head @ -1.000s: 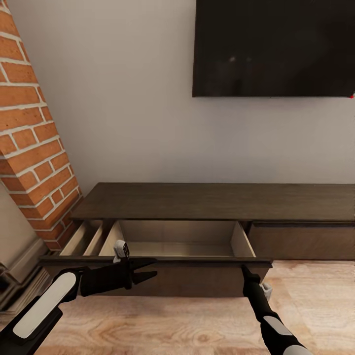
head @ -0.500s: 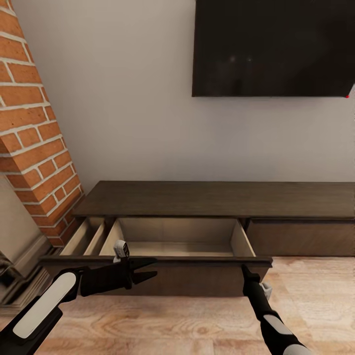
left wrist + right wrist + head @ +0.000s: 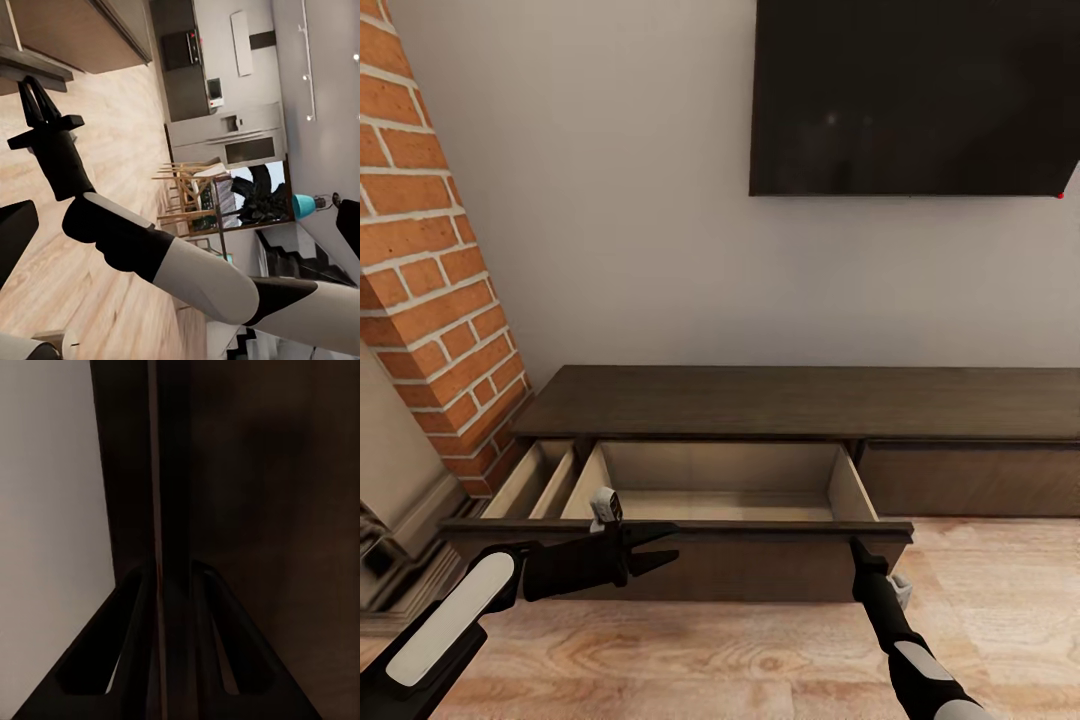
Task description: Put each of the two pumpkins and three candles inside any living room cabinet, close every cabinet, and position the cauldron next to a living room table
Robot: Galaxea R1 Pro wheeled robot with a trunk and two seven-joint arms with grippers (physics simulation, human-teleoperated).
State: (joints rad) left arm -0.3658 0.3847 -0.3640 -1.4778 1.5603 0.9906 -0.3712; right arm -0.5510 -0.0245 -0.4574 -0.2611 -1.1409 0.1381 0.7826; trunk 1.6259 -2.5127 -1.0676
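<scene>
The left gripper is hanging open and empty before the drawer front. The drawer, lying bare, is standing pulled out of the cabinet, ready for loading. The right gripper is pinching the front's top edge near its right corner, fingers straddling the board.

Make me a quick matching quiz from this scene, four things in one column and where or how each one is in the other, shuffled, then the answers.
Things:
1. cabinet drawer
2. right gripper
3. left gripper
4. screen

States:
A. hanging on the wall above the cabinet
B. pulled out, nothing inside
C. at the drawer front's top edge, near its right end
D. held sideways in front of the drawer front

Pairs: 1-B, 2-C, 3-D, 4-A
</scene>
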